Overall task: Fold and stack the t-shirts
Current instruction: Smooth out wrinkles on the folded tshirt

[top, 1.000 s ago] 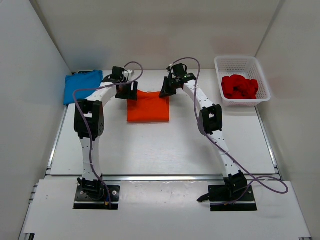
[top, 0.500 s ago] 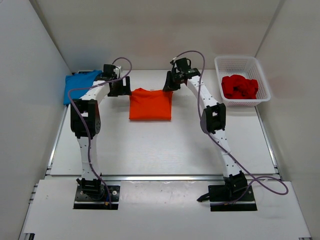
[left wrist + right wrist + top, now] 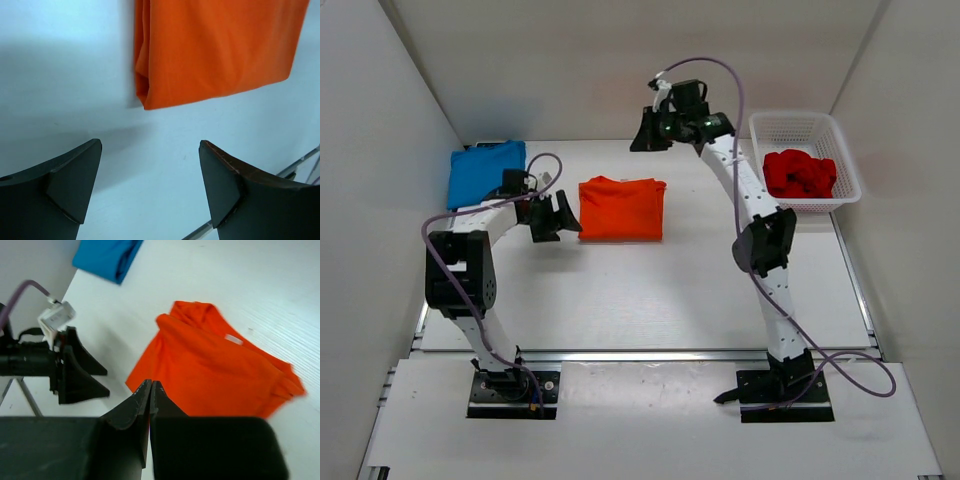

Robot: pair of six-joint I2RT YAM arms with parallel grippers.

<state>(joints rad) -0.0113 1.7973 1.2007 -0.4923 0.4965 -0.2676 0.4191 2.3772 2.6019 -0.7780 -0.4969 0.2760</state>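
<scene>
Folded orange shirt point(image 3: 621, 208) lies on the table point(image 3: 650, 290) toward the far edge, likely bound for the blue shirt point(image 3: 485, 172) in the far-left corner. The left claw point(image 3: 558, 215), spread, sits just beside it. The right claw point(image 3: 645, 135), pressed together and empty, hangs above the far edge.

Three t-shirts are counted: a blue t-shirt point(image 3: 485, 172), an orange t-shirt point(image 3: 620, 208), a red t-shirt point(image 3: 798, 174). One basket point(image 3: 800, 125) and two grippers, left gripper point(image 3: 150, 144) and right gripper point(image 3: 150, 384), are seen.
</scene>
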